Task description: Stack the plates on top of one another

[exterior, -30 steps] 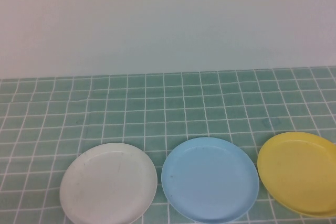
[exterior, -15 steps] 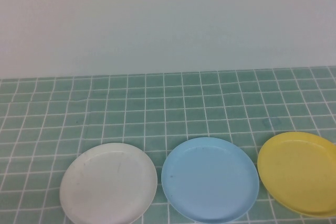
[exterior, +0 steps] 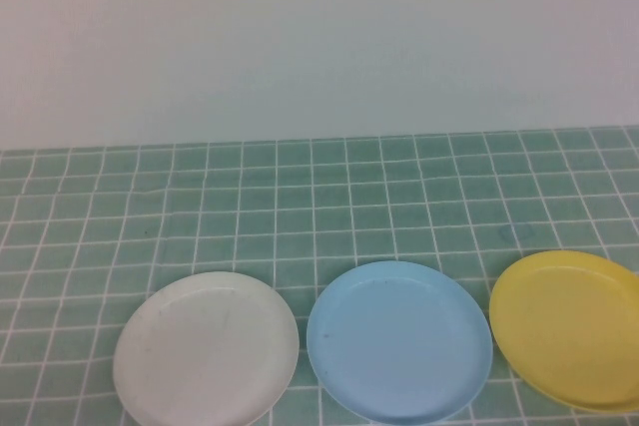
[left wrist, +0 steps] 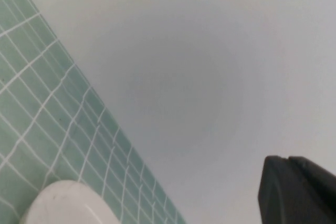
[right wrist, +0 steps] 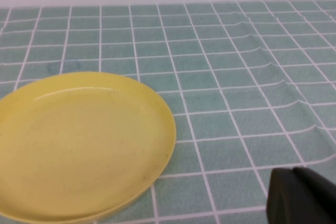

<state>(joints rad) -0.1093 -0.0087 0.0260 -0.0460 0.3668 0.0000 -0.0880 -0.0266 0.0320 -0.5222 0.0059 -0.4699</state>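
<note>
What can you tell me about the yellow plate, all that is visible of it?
The yellow plate is round, shallow and empty, apparently plastic, with a low raised rim. It lies flat on the green tiled cloth, rightmost of the row, edge to edge with the light blue plate. Nothing else touches it; the right tool, shut, is nearby.

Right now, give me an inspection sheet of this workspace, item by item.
Surface: green tablecloth with a white grid; wrinkles show in the right wrist view.
Job's things: white plate, light blue plate and yellow plate lie in a row, left to right, the light blue and yellow ones edge to edge, none stacked.
Clutter: nothing seen.
Grippers: left gripper shut, holding nothing, near the white plate; right gripper shut, holding nothing, beside the yellow plate. Neither shows in the high view.
Cables: nothing seen.
Surroundings: plain pale wall behind the table.
</note>
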